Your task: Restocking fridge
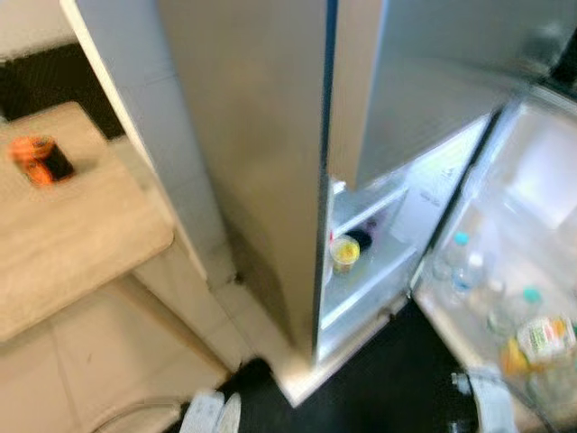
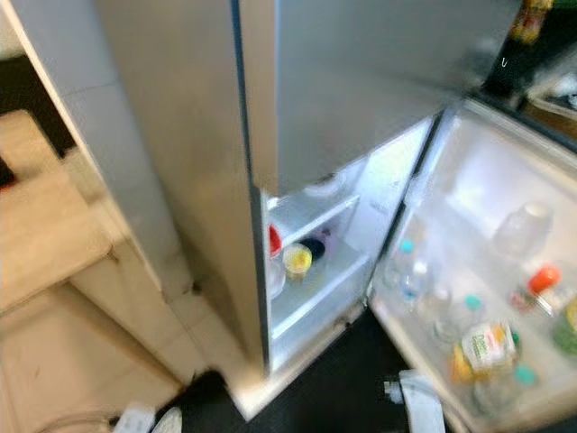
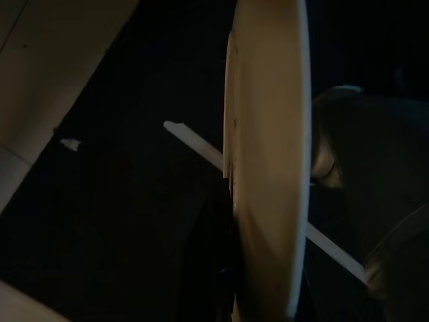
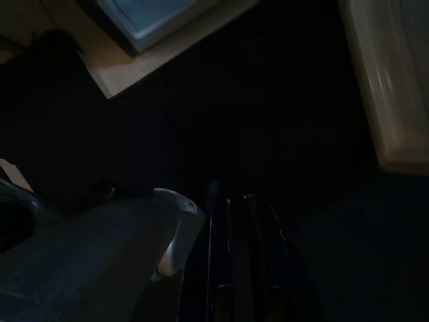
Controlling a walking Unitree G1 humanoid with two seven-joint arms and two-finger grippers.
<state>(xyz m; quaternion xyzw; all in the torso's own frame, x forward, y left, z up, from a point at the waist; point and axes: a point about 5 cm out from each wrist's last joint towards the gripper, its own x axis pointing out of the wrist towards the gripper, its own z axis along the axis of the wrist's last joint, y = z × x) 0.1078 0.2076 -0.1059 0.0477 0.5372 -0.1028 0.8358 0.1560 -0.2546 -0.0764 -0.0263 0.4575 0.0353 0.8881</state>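
Left eye view: we face the fridge (image 1: 270,180), lower door (image 1: 532,298) swung open on our right; orange can (image 1: 41,160) sits on the wooden table (image 1: 81,244), well off to our left.
Right eye view: shelf (image 2: 315,271) holds a yellow-lidded jar (image 2: 297,259); door rack carries bottles (image 2: 410,275).
Left wrist view: left gripper (image 3: 224,282) dim beside a pale disc (image 3: 268,154); we cannot tell its grip.
Right wrist view: right gripper (image 4: 238,268) hangs over dark floor, fingers together, holding nothing.
Relation: can lies on the left arm's side.

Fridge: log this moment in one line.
fridge: lower door open | door shelf: bottles | inside: yellow-lidded jar | wooden table: orange can
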